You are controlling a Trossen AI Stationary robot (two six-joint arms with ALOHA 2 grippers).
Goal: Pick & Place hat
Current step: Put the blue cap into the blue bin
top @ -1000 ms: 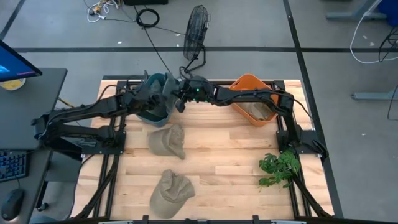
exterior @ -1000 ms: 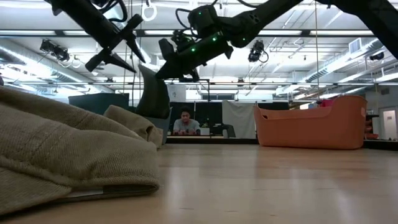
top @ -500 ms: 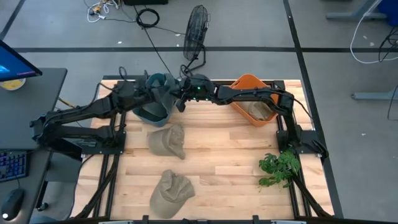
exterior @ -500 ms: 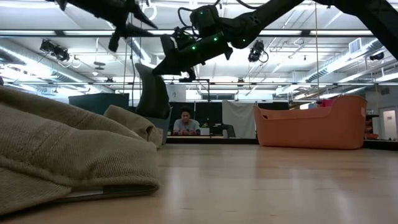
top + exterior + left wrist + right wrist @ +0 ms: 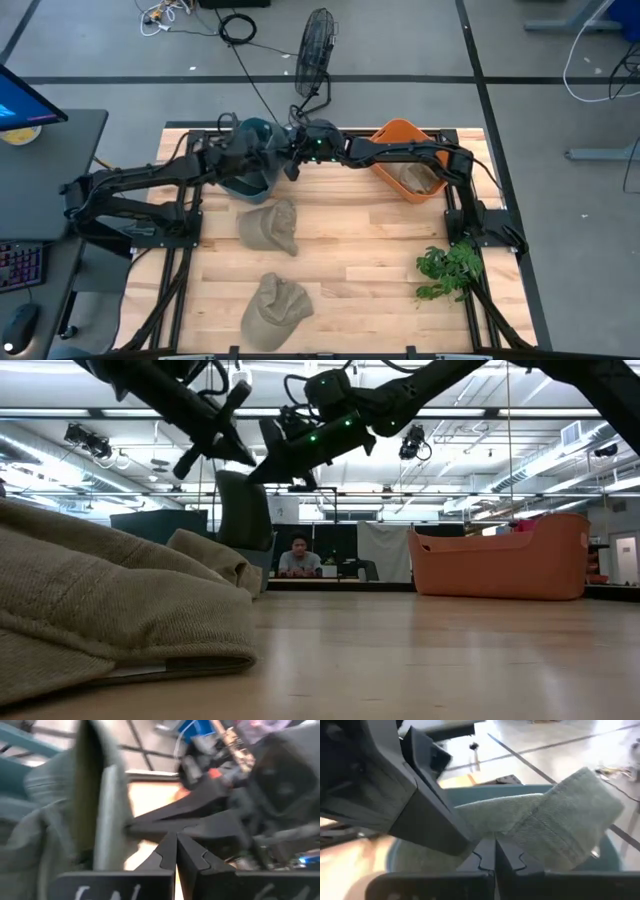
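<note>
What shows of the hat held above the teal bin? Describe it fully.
The hat is soft grey-green fabric with a woven look. It hangs limp and folded, its length pointing down, over the teal bin near the table's far edge. The right gripper has its fingers shut on the fabric. The left gripper is close beside it; contact cannot be told.

Hats (image 5: 268, 228) were seen as matt ribbed cloth, the table (image 5: 370, 250) as smooth pale wood planks, the orange bin (image 5: 500, 565) as smooth plastic, the gripper fingers (image 5: 485, 857) as matt dark plastic.
</note>
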